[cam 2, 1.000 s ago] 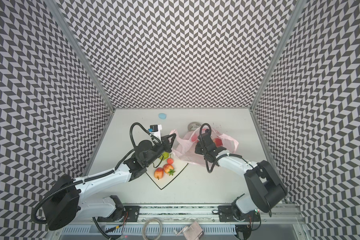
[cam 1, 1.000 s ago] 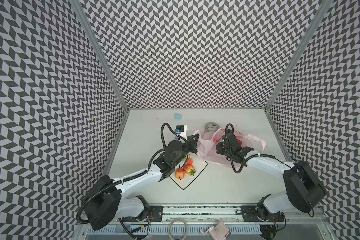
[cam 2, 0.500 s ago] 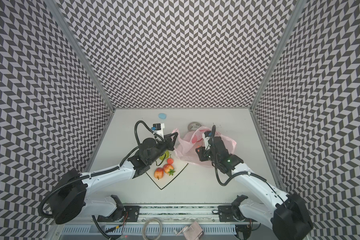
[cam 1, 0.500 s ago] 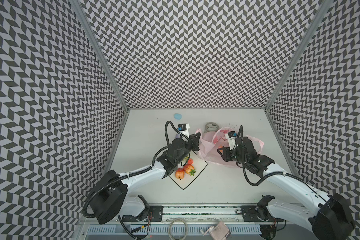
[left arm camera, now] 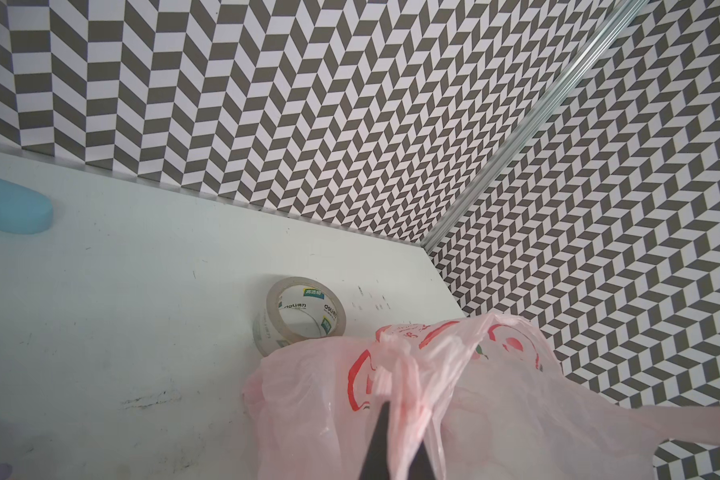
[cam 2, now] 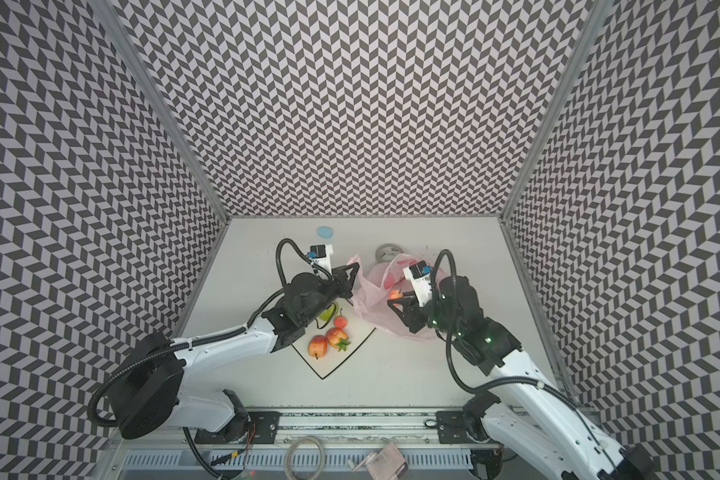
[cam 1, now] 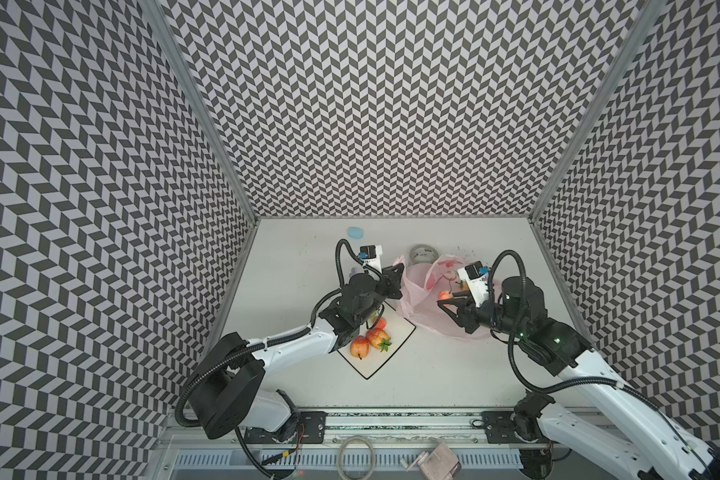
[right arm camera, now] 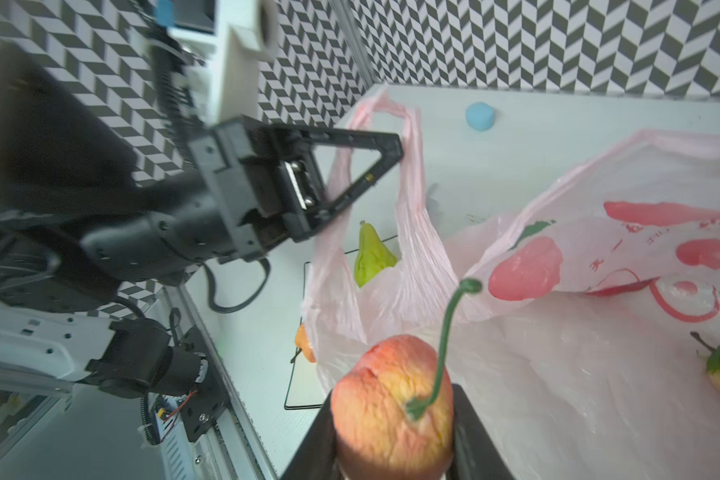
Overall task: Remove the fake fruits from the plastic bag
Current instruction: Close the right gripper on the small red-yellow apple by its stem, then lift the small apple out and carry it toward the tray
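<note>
The left gripper (cam 1: 398, 271) has its jaws together, pinching a handle loop of the thin translucent pink plastic bag (cam 1: 418, 309) on the counter (cam 1: 433, 374). The right gripper (cam 1: 445, 300) has its jaws clamped on 1 red-yellow fake apple with green stem (right arm camera: 391, 403), over the bag. 4 fake fruits (cam 2: 336, 336) lie on the square white plate (cam 1: 371, 363).

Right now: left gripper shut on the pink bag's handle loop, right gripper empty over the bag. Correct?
Not quite. The right gripper isn't empty: the right wrist view shows it shut on a red-yellow fake apple with a green stem, over the pink bag. The left gripper is shut on the handle loop.
</note>
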